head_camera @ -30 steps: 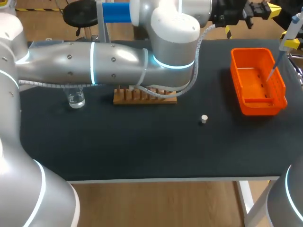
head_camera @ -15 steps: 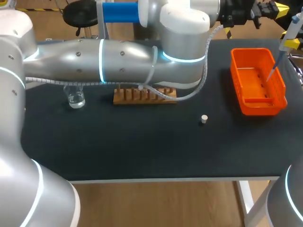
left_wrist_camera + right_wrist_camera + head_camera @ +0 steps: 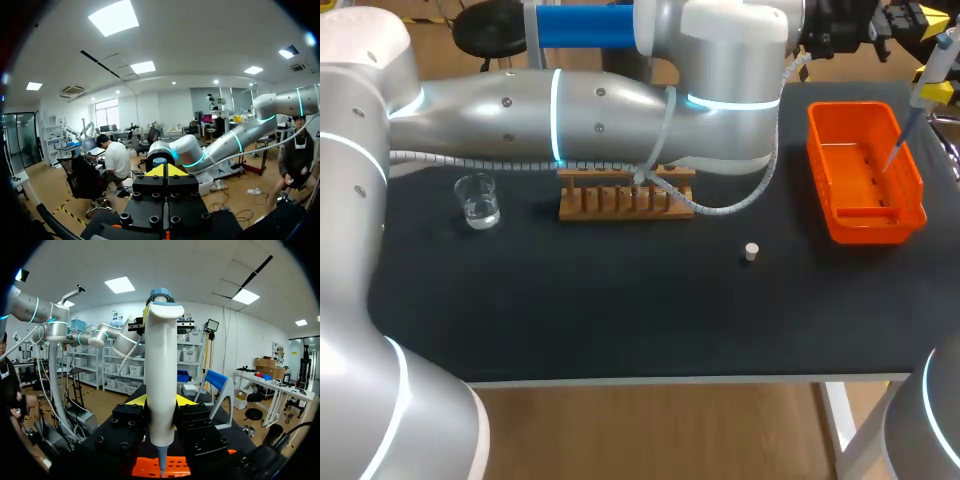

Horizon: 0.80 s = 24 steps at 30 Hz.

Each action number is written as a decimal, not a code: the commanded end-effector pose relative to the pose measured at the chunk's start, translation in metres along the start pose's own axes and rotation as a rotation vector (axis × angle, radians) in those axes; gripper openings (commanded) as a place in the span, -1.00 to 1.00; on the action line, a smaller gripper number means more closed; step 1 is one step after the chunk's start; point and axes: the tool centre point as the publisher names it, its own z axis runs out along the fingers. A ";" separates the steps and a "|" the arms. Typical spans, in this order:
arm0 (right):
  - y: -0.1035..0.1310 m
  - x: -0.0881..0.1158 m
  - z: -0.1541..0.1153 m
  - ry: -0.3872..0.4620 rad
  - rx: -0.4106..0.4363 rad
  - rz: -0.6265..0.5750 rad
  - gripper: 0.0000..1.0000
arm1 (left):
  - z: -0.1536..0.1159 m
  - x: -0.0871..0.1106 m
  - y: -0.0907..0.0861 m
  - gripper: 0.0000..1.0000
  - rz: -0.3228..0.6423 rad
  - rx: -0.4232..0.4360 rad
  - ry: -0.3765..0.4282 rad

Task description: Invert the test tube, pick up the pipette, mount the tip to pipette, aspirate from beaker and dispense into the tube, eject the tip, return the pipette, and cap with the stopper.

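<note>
wooden rack (image 3: pixel 620 203), glass beaker (image 3: pixel 478 200), glossy plastic pipette (image 3: pixel 161 380)

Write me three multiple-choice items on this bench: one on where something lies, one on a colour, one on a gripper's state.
1. The stopper lies: A) on the table between the rack and the bin; B) inside the bin; C) on top of the rack.
2. The bin is: A) blue; B) orange; C) green.
3. The right gripper is: A) open and empty; B) shut on the stopper; C) shut on the pipette.
Answers: 1 A, it sits alone on bare table in the head view; 2 B, its walls are plainly orange; 3 C, both fingers press the pipette's body in the right wrist view.
</note>
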 end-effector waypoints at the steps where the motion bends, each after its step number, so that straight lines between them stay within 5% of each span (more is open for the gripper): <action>1: 0.001 0.001 0.001 -0.002 0.002 0.000 -1.00 | 0.008 0.000 0.004 -1.00 0.001 0.023 -0.009; 24: 0.001 0.001 0.001 -0.002 0.002 0.000 -1.00 | 0.013 -0.003 0.010 -1.00 -0.017 0.008 -0.007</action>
